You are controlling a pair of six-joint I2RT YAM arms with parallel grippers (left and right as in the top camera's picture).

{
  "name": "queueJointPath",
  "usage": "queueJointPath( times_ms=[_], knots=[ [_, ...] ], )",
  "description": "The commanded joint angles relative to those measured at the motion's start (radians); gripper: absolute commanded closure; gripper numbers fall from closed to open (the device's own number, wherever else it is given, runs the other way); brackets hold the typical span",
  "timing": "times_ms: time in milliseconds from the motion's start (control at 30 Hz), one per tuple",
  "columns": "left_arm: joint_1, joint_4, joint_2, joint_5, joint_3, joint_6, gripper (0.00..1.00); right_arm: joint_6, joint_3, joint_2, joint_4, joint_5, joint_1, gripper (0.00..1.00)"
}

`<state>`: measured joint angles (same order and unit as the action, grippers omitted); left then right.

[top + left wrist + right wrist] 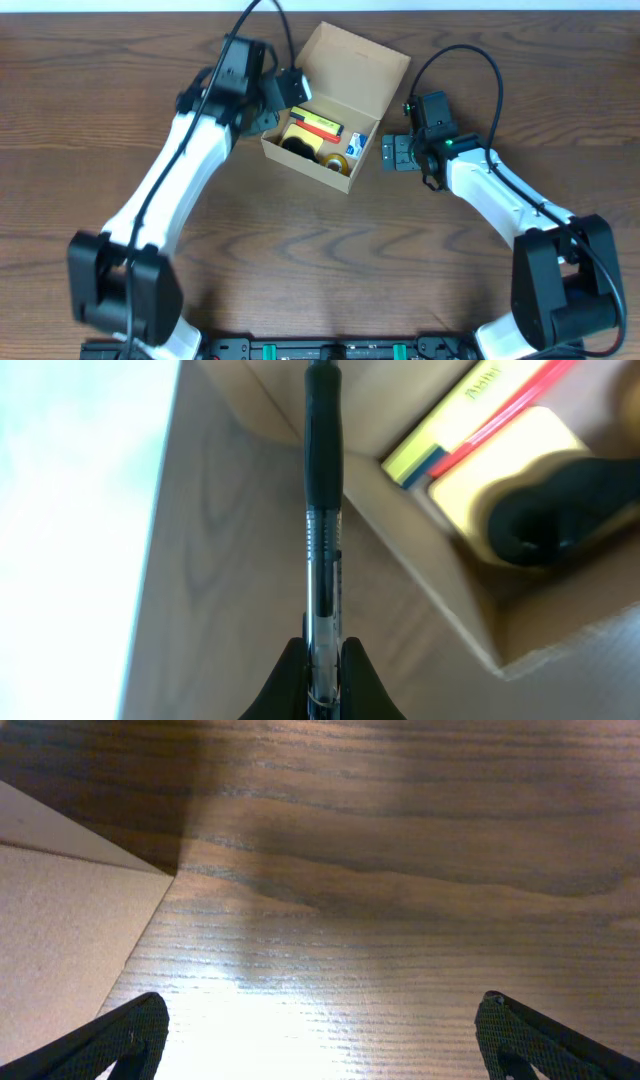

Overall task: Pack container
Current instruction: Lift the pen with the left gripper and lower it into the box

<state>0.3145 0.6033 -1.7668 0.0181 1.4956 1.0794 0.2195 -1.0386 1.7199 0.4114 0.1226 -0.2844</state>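
The tan cardboard container (350, 60) stands open at the back centre, its flap lid tilted back. Inside lie a yellow and black item (297, 138), a red and yellow pack (320, 123), a small blue and white item (356, 143) and a yellow roll (335, 161). My left gripper (283, 100) is at the box's left rim, shut on a pen (322, 510) with a black grip and clear barrel. The pen points over the box wall (440, 600). My right gripper (392, 153) is open and empty just right of the box, whose side shows in the right wrist view (60, 940).
The wooden table (330, 260) surrounds the box. Its far edge meets a white surface (120, 8) at the back. Both arms reach in from the front edge, one on each side of the box.
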Motion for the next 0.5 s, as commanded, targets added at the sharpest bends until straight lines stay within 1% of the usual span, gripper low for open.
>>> queueJointPath(
  times_ms=[0, 100, 233, 333, 400, 467],
  knots=[
    [0.018, 0.034, -0.101, -0.015, 0.154, 0.183, 0.94, 0.011, 0.001, 0.008, 0.000, 0.000, 0.009, 0.01],
    [0.034, 0.039, -0.161, -0.027, 0.220, 0.269, 0.94, 0.011, 0.001, 0.008, 0.000, 0.000, 0.009, 0.01],
    [0.063, 0.042, -0.212, -0.024, 0.247, 0.438, 0.94, 0.011, 0.001, 0.008, 0.000, 0.000, 0.009, 0.01],
    [0.072, 0.070, -0.223, 0.011, 0.247, 0.474, 0.92, 0.011, 0.001, 0.008, 0.000, 0.000, 0.009, 0.01],
    [0.072, 0.091, -0.223, 0.066, 0.247, 0.478, 0.89, 0.011, 0.001, 0.008, 0.000, 0.000, 0.009, 0.01],
    [0.072, 0.104, -0.224, 0.122, 0.247, 0.489, 0.89, 0.011, 0.001, 0.008, 0.000, 0.000, 0.009, 0.01]
  ],
)
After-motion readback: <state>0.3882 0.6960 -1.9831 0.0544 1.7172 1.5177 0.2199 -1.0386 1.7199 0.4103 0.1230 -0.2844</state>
